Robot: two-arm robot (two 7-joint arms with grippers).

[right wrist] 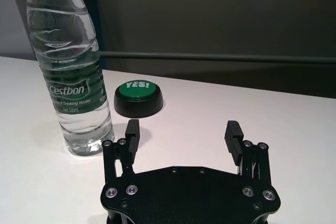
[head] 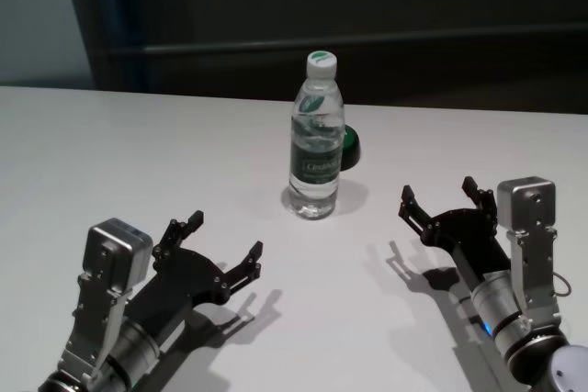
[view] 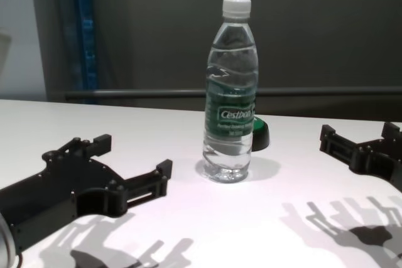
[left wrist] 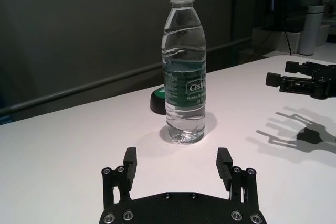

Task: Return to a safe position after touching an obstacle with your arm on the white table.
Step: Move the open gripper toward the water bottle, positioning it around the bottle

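With the Cestbon water bottle [head: 315, 140] upright on the white table [head: 110, 162], we judge retreat underway: left gripper [head: 223, 247] and right gripper [head: 441, 199], open and empty, must draw clear.

Light falls from above on the bright white table [head: 110, 153], and the background is dark. Both grippers throw sharp finger shadows. Pictures look clear.

I have both arms low and reaching forward, one on each side. My left gripper [head: 223, 246] has its fingers [left wrist: 130, 164] spread wide with nothing between them. My right gripper [head: 443, 197] is likewise spread wide, holding nothing, its fingers [right wrist: 133, 132] pointing ahead.
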